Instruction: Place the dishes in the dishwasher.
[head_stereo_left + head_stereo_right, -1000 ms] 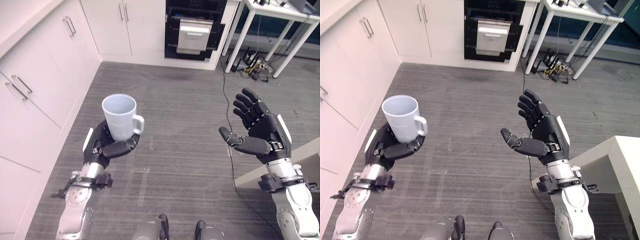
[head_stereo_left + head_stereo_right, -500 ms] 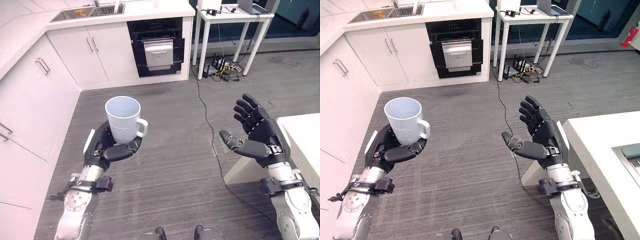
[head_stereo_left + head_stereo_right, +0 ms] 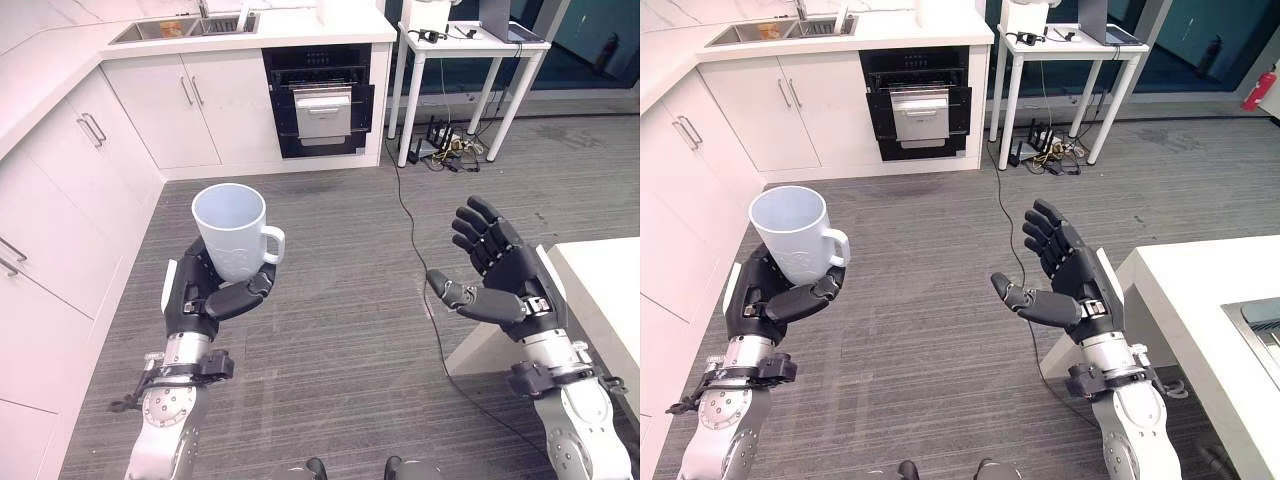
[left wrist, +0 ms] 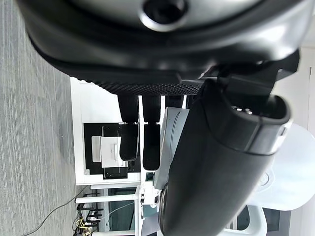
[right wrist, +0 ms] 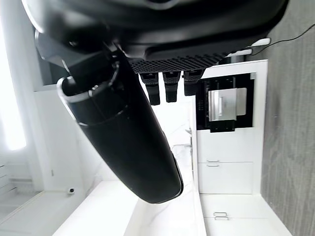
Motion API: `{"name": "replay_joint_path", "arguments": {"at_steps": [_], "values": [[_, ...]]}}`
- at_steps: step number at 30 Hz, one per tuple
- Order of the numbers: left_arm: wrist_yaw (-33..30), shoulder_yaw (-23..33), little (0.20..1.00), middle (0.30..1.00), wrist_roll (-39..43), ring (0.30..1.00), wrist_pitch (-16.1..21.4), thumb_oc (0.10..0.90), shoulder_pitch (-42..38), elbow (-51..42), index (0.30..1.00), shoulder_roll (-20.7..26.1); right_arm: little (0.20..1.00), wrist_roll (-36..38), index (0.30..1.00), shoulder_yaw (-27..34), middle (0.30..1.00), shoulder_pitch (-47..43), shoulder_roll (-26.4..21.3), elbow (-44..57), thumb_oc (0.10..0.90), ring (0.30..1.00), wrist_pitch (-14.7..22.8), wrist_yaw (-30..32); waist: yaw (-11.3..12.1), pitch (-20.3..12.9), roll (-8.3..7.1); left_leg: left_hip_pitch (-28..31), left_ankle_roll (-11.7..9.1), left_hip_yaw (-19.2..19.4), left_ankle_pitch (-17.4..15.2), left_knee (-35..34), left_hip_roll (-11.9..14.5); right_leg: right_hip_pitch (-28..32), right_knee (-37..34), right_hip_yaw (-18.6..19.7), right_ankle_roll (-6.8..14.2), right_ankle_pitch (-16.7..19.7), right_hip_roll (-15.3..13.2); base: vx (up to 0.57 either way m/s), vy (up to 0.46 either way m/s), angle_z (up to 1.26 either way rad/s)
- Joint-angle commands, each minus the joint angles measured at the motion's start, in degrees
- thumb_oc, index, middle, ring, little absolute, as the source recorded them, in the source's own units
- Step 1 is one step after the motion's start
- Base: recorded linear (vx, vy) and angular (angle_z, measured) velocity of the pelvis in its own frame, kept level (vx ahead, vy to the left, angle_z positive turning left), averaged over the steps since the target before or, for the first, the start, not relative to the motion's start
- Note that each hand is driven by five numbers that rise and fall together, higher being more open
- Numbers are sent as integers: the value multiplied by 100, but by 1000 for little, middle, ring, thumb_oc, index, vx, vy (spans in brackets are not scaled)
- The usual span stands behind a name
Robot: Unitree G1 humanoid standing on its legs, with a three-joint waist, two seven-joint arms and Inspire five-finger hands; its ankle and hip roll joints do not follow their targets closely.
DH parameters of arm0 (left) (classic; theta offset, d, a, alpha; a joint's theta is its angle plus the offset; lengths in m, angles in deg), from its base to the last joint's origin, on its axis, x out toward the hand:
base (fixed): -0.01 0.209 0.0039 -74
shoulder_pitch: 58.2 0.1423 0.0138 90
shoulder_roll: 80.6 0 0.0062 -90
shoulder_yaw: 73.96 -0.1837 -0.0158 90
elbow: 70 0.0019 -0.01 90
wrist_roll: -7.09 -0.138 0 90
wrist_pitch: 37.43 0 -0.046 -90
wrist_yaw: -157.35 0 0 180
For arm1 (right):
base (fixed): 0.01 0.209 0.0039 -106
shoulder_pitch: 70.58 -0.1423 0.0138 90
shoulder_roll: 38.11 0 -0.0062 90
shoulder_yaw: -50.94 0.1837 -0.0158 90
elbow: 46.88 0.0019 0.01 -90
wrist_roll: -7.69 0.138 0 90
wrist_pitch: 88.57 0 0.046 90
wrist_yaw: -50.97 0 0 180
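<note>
The left hand, fingers curled round the upright mug, has carried it higher; the spread right hand stays empty, dishwasher far ahead.

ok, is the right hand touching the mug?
Apart. The left eye view shows the right hand open, bare floor between it and the white mug, which the left hand holds.

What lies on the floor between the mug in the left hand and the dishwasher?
Nothing visible: the left hand holds the mug upright, and bare grey floor runs to the dishwasher. A black cable lies off to the right.
</note>
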Motion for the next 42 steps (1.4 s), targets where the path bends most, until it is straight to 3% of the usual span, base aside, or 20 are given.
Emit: {"name": "replay_joint_path", "arguments": {"at_steps": [1,13,15,17,19,20,22,23,25,28,34,40,42], "values": [[38,219,300,300,-44,300,890,400,-364,-502,300,99,900,156,900,144,900,-449,-7,425,800,900,670,-74,-35,-307,-80,307,-47,-650,-954,76,-252,94,-189,471,106,-678,599,28,-83,2],[32,285,300,300,-14,300,897,400,-243,-550,300,134,900,183,900,144,900,-303,2,496,800,900,662,-81,-52,-258,-89,353,-178,-634,-843,76,-150,142,-189,504,14,-763,713,12,-103,2],[42,277,300,300,5,300,931,400,-247,-538,300,150,900,154,900,164,900,-300,-45,507,800,900,661,-105,-42,-216,-166,435,-244,-530,-732,76,-177,155,-189,575,-29,-771,687,30,-158,-2],[-36,244,300,300,44,300,1004,400,-244,-537,300,128,900,7,900,144,900,-312,-153,488,800,900,707,-159,52,-86,-408,418,-280,-402,-352,376,-324,217,-189,689,-123,-733,514,31,-183,-9],[-17,231,300,300,77,300,999,400,-237,-549,300,66,900,-10,900,127,900,-321,-164,442,800,900,729,-149,89,39,-444,-9,-262,-484,-315,1169,-335,230,-189,688,-198,-659,530,12,-115,-21],[20,204,300,300,33,300,973,400,-225,-548,300,27,900,-39,900,117,900,-316,-115,391,800,900,777,-121,92,130,-439,-161,-200,-382,-306,1050,-291,285,-189,658,-195,-655,546,70,-68,-13],[94,241,300,300,30,300,920,400,-146,-566,300,21,900,-11,900,111,900,-334,-56,370,800,900,767,-113,109,169,-355,-70,-212,-127,-154,76,-200,366,-189,541,-135,-739,565,119,14,2],[100,254,300,300,38,300,912,400,-122,-563,300,29,900,-3,900,113,900,-329,-43,372,800,900,758,-128,110,190,-271,-213,-249,-119,-191,76,-104,399,-189,489,-121,-772,633,147,103,11],[67,281,300,300,104,300,967,400,-51,-481,300,52,900,-70,900,115,900,-278,-75,381,800,900,762,-226,146,193,62,-883,-463,-337,35,76,176,546,-189,388,-139,-958,936,208,146,5],[76,241,300,300,136,300,1002,400,-111,-354,300,27,900,-125,900,123,900,-221,-103,348,800,900,837,-130,148,162,181,-1154,-549,-328,164,76,371,745,-189,339,-214,-1160,1057,281,148,-26],[134,399,300,300,247,300,827,400,61,-526,300,-2,900,-93,900,383,900,50,-201,473,800,900,707,-362,177,72,97,-863,-356,-333,-58,76,206,1073,-189,468,-136,-1272,888,396,265,-46],[235,321,300,300,109,300,732,400,-86,-664,300,50,900,-99,900,340,900,-98,-103,519,800,900,720,-199,427,-150,-85,-850,-69,-601,-212,76,-169,1354,-189,420,73,-1308,665,259,236,5],[324,326,300,300,73,300,715,400,-100,-692,300,40,900,-154,900,324,900,-117,-22,525,800,900,734,-139,458,-197,-136,-813,15,-664,-258,76,-275,1445,-189,392,182,-1078,625,183,175,21]]}}
